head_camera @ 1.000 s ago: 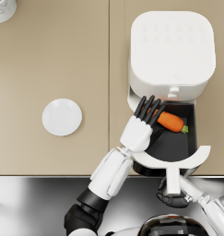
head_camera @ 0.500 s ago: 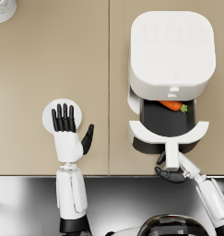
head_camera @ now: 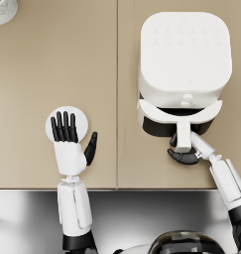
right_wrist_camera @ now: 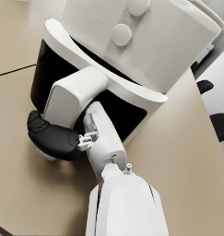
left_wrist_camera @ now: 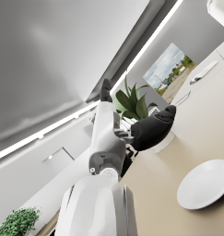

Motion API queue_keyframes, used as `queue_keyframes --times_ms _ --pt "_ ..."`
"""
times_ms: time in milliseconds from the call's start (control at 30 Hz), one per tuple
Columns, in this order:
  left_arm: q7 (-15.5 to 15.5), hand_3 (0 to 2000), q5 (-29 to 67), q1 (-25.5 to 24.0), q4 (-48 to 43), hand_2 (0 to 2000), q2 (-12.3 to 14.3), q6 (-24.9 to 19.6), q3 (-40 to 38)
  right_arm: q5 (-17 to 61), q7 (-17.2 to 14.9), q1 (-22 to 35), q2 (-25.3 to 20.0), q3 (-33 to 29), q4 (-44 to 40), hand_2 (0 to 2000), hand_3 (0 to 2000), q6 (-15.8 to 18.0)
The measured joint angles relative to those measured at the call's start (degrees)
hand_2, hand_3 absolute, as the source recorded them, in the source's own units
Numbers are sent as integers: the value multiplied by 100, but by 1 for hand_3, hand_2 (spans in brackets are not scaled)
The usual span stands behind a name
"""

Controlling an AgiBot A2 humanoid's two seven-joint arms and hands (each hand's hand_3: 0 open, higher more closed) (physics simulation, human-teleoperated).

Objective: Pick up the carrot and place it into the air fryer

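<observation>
Two hands: both in play over the tan surface (head_camera: 52, 59), one idle, one working.
Left hand (head_camera: 68, 139): flat and spread wide, holding nothing, fingertips lying over the white plate (head_camera: 82, 116); it sits where it was half a second ago, after swinging away from the fryer a full second back.
Left wrist view: the left hand (left_wrist_camera: 148, 131) shows with fingers apart, and the plate (left_wrist_camera: 203, 184) lies on the surface just beside it.
Right hand (head_camera: 184, 154): fingers wrapped round the drawer handle (head_camera: 183, 139), and gripping it; the right wrist view shows the dark hand (right_wrist_camera: 51, 138) closed on the handle's end (right_wrist_camera: 74, 99).
Drawer (head_camera: 179, 116): big change here! Half a second ago it stood pulled out, black basket open to the camera; now its white front is nearly home against the body, only a thin dark strip showing.
Carrot: a second ago it lay in the open basket under the left hand, half a second ago it still peeked out orange; now it cannot be seen, hidden inside the drawer.
Air fryer (head_camera: 184, 54): white body unmoved on the surface, standing beyond both hands.
Far corner: a pale grey container (head_camera: 3, 10) at the surface's far left edge, well apart from everything.
</observation>
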Motion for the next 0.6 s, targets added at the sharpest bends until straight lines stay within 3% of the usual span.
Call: queue_keyframes --times_ms 200,300,367,600 --pt "0 0 0 -23 -80 0 -11 0 -42 -2 230 1102 -348 648 -1517 2000 2000 -165" --pt "0 0 -1 -27 -84 0 -20 0 -20 -48 243 1532 -327 1084 -1944 2000 2000 590" --pt "0 0 -1 -51 -75 0 -22 0 -16 -47 59 1484 -418 849 -1992 2000 2000 840" --pt "0 0 0 -100 -60 0 -22 0 -15 -54 -112 1390 -472 625 -1932 2000 2000 862"
